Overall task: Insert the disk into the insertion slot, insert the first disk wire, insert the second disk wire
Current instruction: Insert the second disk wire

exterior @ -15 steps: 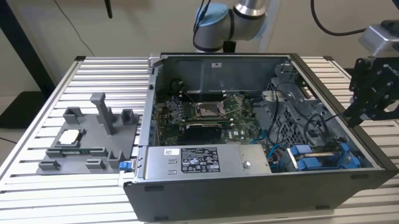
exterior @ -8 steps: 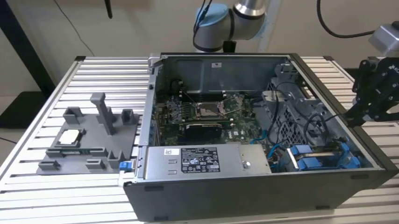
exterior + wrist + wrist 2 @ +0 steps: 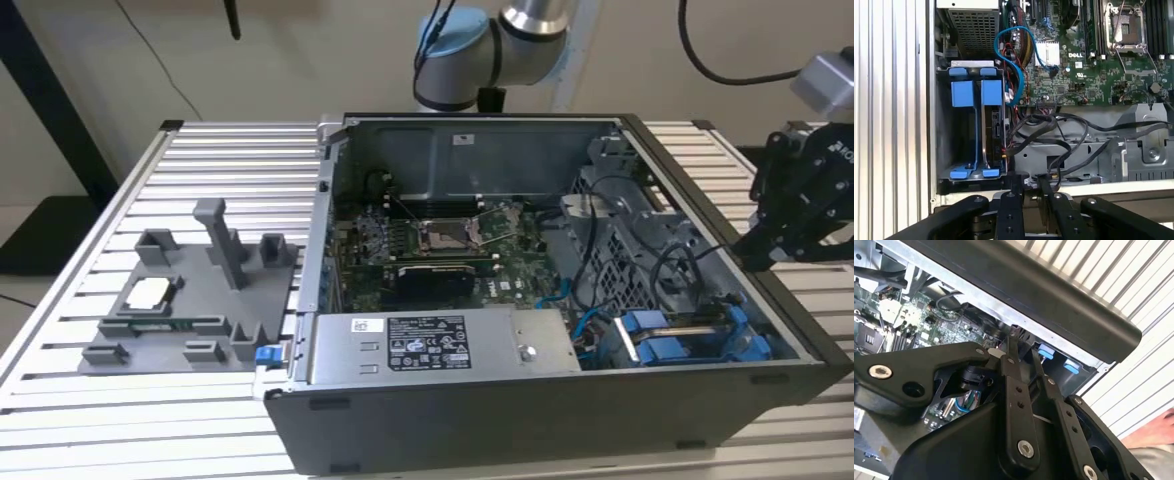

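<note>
The case [image 3: 534, 420] lies open on the slatted counter [image 3: 80, 420]. The hand [image 3: 774, 235] hangs outside it, just beside the wall on the exterior view's right and level with the upper rim. The hand stands slightly apart. In the first wrist view the hand [image 3: 1029, 180] looks over the case wall towards the drive corner. In the second wrist view it [image 3: 1021, 347] sits close above the case's dark rim. The disk [image 3: 994, 125] is seated edge-on in the slot [image 3: 943, 125], its blue carrier [image 3: 991, 92] beside a second blue carrier [image 3: 963, 95]. In the exterior view the disk [image 3: 683, 330] sits in the near corner of the case, on that view's right, just beside the power supply [image 3: 441, 345]. Black cables [image 3: 1054, 137] trail loose across the metal floor and reach the disk's edge, and I cannot tell whether any is plugged in. A blue cable [image 3: 1004, 45] loops above the carriers. The motherboard [image 3: 441, 235] fills the middle of the case. A grey fixture [image 3: 187, 300] rests on the counter at the exterior view's left, well apart from the hand.
</note>
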Controlling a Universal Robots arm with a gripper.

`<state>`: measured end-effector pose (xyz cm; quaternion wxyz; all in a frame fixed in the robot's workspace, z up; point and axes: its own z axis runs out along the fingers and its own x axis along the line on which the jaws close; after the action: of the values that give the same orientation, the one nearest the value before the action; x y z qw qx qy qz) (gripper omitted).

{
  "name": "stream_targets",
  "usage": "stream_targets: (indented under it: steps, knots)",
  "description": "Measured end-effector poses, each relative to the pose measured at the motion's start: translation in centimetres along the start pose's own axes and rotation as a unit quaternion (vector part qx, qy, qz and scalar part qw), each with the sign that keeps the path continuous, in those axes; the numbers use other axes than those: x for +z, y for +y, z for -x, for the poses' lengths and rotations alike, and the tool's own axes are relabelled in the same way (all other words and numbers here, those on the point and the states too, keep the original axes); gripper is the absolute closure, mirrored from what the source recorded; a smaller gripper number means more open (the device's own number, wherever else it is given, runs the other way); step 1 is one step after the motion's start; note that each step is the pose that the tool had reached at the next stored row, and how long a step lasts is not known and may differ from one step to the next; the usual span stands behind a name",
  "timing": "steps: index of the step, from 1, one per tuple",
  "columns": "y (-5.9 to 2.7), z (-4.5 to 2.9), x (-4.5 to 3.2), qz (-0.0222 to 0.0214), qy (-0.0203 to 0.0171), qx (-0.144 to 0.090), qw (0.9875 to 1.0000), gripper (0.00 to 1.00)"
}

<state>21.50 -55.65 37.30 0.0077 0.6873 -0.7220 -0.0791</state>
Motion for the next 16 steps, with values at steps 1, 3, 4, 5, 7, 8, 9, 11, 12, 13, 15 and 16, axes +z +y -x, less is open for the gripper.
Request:
stream_targets:
  steps: [1,3,4,5,7,8,9,11,12,13,15,16]
  knots:
    - [0.0,0.0,0.0,0.0,-0.0002,0.0,1.0,0.75]
    - [-0.01,0.0,0.02,0.0001,-0.0004,0.0,1.0,0.82]
    - [-0.01,0.0,0.02,0.0001,-0.0004,0.0,1.0,0.82]
    - [-0.01,0.0,0.02,0.0001,-0.0005,0.0,1.0,0.82]
    - [-0.01,-0.02,0.01,0.0001,-0.0005,0.0,1.0,0.82]
    - [-0.02,-0.05,0.01,0.0001,-0.0005,0.0,1.0,0.82]
    - [-0.02,-0.07,0.01,0.0001,-0.0007,0.0,1.0,0.82]
    - [-0.02,-0.12,-0.01,0.0001,-0.0009,0.0,1.0,0.82]
    - [-0.01,-0.13,-0.06,0.0001,-0.0008,0.0,1.0,0.82]
    - [0.0,-0.14,-0.14,0.0002,-0.0008,0.0,1.0,0.84]
    - [0.03,-0.14,-0.4,0.0005,-0.001,0.0,1.0,0.84]
    - [0.05,-0.14,-0.52,0.0006,-0.0009,0.0,1.0,0.84]
